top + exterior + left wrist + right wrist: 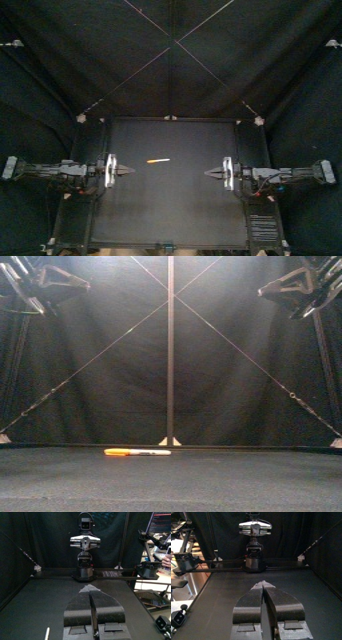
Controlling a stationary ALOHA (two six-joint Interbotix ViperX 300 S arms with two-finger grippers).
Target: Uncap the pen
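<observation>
Where the matte black table spreads between the arms, a slim cylindrical marker pen, orange with a paler stretch, lies flat near the middle; its print is too small to read; left gripper and right gripper hover level, facing each other, jaws pressed together, empty.
</observation>
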